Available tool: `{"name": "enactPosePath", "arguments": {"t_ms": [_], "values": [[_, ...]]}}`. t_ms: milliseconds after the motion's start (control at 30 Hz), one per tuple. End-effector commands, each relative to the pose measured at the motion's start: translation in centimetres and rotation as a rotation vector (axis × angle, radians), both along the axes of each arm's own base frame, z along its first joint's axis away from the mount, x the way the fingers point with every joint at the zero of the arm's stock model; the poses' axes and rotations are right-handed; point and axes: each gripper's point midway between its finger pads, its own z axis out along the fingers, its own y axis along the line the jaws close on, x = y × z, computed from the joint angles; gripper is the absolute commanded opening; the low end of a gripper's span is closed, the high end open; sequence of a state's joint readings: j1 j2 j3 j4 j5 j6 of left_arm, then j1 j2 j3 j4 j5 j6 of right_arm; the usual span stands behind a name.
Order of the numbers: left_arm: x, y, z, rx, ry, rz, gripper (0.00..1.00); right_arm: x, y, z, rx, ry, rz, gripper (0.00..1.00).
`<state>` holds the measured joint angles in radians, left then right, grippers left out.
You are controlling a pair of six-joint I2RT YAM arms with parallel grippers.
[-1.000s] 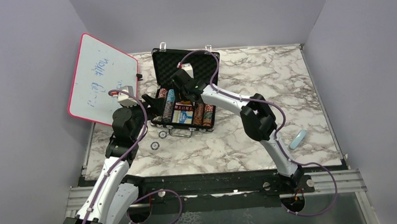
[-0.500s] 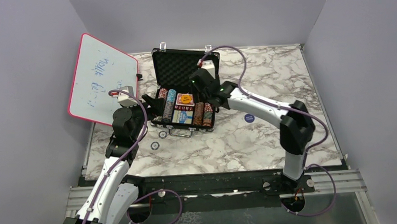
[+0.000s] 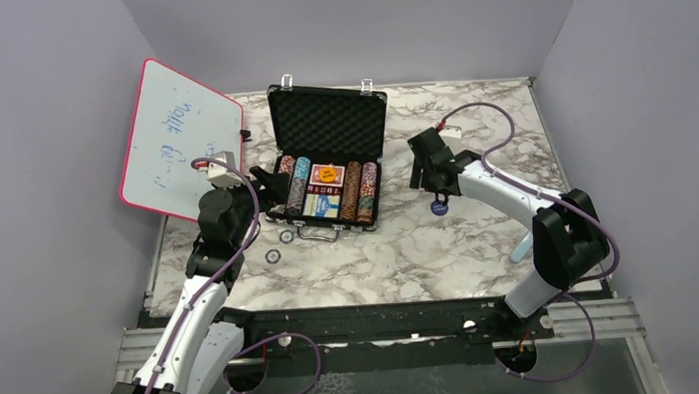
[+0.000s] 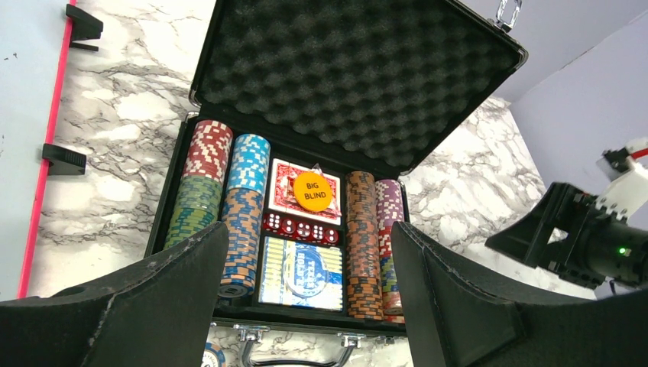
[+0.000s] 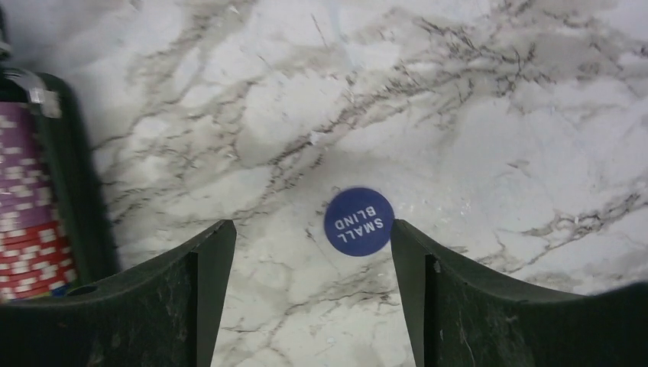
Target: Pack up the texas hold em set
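**Inspector:** Top view first. Where do the fingers stand?

**Technician:** The left fingers point(image 3: 268, 179) sit just beside the left end of the open briefcase point(image 3: 328, 121). Two loose chips point(image 3: 287, 236) lie on the bench point(image 3: 468, 109) near them, by the handle. The right fingers point(image 3: 428, 177) hang over bare bench, with the blue button point(image 3: 438, 207) just beyond their tips and the case off to one side.

**Inspector:** Left wrist view?

**Technician:** The fingers are spread wide with nothing between them. Framed ahead of them are the chip stacks point(image 4: 244, 206), the red deck point(image 4: 283, 180), the dice point(image 4: 302, 227) and the blue deck point(image 4: 302, 271). The orange button point(image 4: 312, 191) rests on top of the red deck.

**Inspector:** Right wrist view?

**Technician:** These fingers are also parted and empty. The blue button lies flat on the bench between them, nearer the finger on the right of this view. The case wall is outside the other finger.

**Inspector:** Risks from here?

**Technician:** In my judgement there are three.
- **Button pickup:** The button is thin and flat. If the fingers close too high they will miss it, and too low they will scrape the bench. If they close off-centre, the nearer finger may push it away.
- **Loose chips:** These could be left out, or caught under the rim, if the lid comes down early.
- **Orange button:** It sits loose and could slide if the left fingers nudge the case.
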<state>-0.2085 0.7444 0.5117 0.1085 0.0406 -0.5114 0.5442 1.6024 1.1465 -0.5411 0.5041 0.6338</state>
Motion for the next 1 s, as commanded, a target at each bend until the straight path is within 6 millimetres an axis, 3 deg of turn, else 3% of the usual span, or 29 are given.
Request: {"name": "enactPosePath", "arguments": {"t_ms": [0,167,300,600,967], "values": [[0.1,0.4,1.2,-0.001,-0.031,0.018,0.81,-1.8,-1.2,-2.4,0.040,0.081,-0.045,0.78],[0.1,0.4,1.1,-0.001,-0.029,0.019,0.81,-3.2,-3.3,-5.5,0.072,0.152,-0.078,0.78],[0.1,0.4,1.1,-0.003,-0.026,0.018,0.81,-3.2,-3.1,-6.9,0.106,0.190,-0.035,0.77],[0.1,0.4,1.0,-0.004,-0.023,0.020,0.81,-2.8,-3.1,-8.3,0.093,0.230,-0.014,0.74],[0.1,0.5,1.1,-0.003,-0.026,0.021,0.81,-3.0,-3.8,-9.4,0.087,0.238,-0.048,0.54]]}}
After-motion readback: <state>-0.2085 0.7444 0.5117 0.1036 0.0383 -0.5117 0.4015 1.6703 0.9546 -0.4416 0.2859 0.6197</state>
